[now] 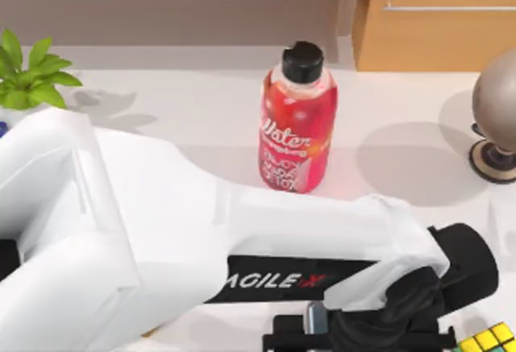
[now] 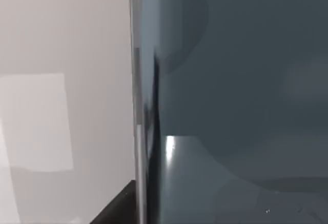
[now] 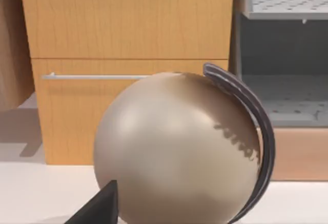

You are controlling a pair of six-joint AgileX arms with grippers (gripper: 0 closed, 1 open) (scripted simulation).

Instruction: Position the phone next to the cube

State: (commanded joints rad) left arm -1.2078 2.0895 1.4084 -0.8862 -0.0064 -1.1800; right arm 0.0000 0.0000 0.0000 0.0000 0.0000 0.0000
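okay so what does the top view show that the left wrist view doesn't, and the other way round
Top view: the left arm reaching across the table toward the near right, its left gripper beside the cube, with a red bottle, a plant and a globe.

Left wrist view: the phone's dark blue-grey glass face seen very close, with its thin silvery edge.

Both: the phone, a small sliver in the top view, and the white table.
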